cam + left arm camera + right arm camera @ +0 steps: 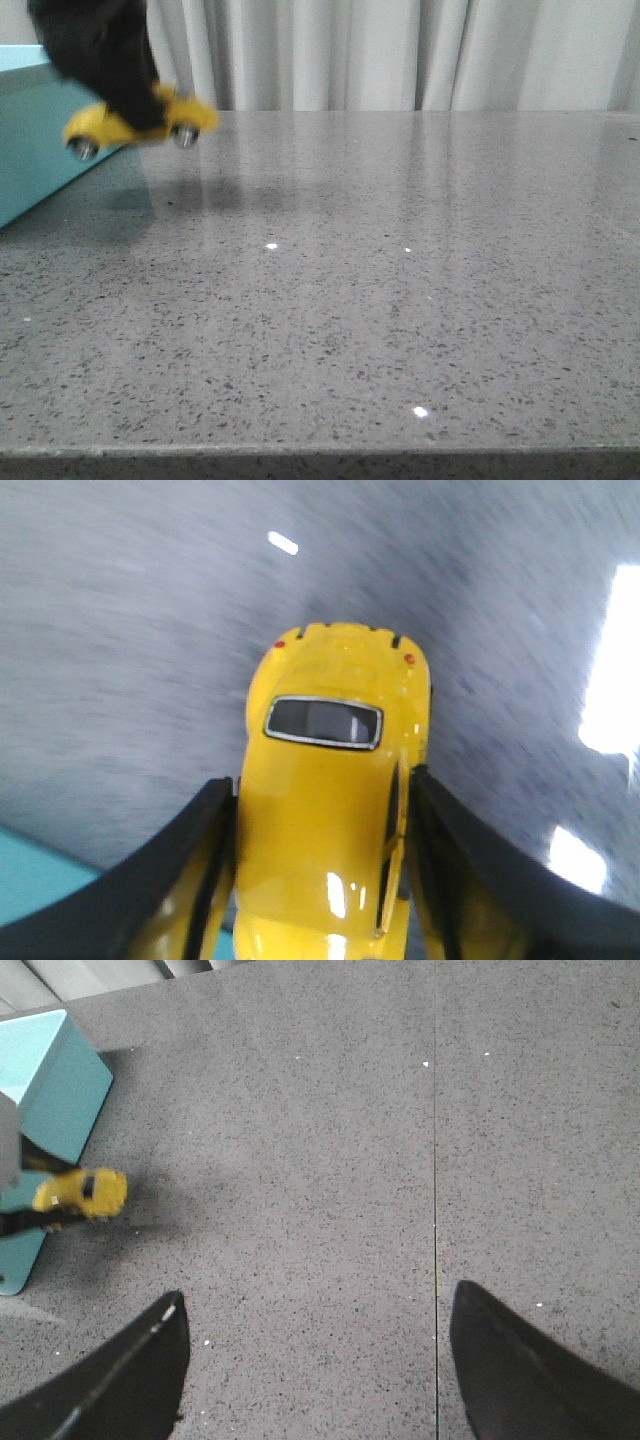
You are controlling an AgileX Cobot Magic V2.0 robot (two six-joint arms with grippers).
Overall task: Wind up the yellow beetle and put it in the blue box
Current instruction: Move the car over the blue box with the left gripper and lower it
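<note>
My left gripper [125, 105] is shut on the yellow beetle [140, 122] and holds it in the air at the far left, above the table and next to the blue box [40, 140]. In the left wrist view the black fingers [200, 870] press both sides of the beetle [335, 780], its rear window up; the table below is blurred. A corner of the box [30, 880] shows there. My right gripper [315, 1305] is open and empty above bare table. Its view shows the beetle [80, 1192] and the box [55, 1090] at a distance.
The grey speckled table [380, 300] runs to a front edge near me. White curtains [400, 50] hang behind it. A thin seam [435, 1210] runs across the tabletop in the right wrist view.
</note>
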